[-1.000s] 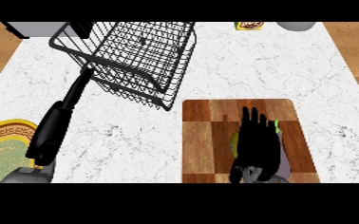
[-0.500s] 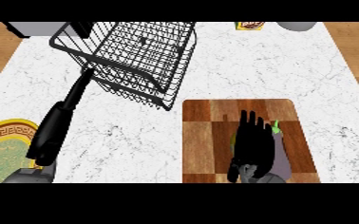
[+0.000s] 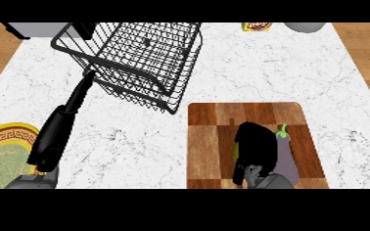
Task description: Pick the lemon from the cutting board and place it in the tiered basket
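The wooden cutting board (image 3: 209, 137) lies at the counter's lower right. My right hand (image 3: 254, 147) rests on it with its fingers curled down over the lemon (image 3: 235, 152), of which only a thin yellow sliver shows at the hand's left edge. The black wire tiered basket (image 3: 141, 58) stands at the upper left, close to the board's far left corner. My left hand (image 3: 56, 136) stays at the lower left, fingers straight and pointing up toward the basket's near corner, holding nothing.
A purple eggplant (image 3: 288, 157) with a green stem lies on the board, touching my right hand's right side. A yellow patterned plate (image 3: 14, 149) sits at the left edge. A small yellow box (image 3: 258, 27) and a pale bowl (image 3: 305, 27) stand at the back.
My right hand's fingers have curled down and drawn back toward me on the board, closing over the lemon. The left arm and the basket have not moved.
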You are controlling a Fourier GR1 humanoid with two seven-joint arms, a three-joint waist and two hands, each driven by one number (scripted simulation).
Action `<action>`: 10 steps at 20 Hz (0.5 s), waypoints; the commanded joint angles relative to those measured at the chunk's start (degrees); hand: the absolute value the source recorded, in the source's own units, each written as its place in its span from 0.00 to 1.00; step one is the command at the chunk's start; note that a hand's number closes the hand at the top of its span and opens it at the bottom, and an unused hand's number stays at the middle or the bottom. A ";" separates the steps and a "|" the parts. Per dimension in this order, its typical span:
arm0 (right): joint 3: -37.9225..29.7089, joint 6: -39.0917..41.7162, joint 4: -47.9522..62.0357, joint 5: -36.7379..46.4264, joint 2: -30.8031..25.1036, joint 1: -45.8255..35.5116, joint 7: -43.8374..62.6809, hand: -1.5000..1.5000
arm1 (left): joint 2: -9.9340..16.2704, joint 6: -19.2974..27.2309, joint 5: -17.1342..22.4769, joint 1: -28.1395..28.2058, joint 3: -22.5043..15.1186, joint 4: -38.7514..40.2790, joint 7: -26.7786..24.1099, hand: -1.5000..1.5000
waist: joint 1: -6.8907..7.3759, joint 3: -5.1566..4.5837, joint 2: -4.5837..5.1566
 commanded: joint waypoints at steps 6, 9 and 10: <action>2.31 0.20 -7.06 7.10 -0.72 -3.05 1.14 1.00 | -0.87 -2.30 -0.20 -3.19 2.82 3.19 -1.63 0.50 | -0.49 0.27 0.25; -2.69 -5.67 -6.09 5.14 -8.67 0.98 -8.33 1.00 | 0.80 -4.43 0.81 1.07 3.77 -4.82 2.30 0.50 | -0.18 0.31 0.20; -5.53 -5.40 -3.47 3.89 -8.05 -2.94 -9.80 1.00 | -0.20 -4.54 1.19 -4.60 5.06 2.59 0.40 0.50 | -0.40 0.29 0.36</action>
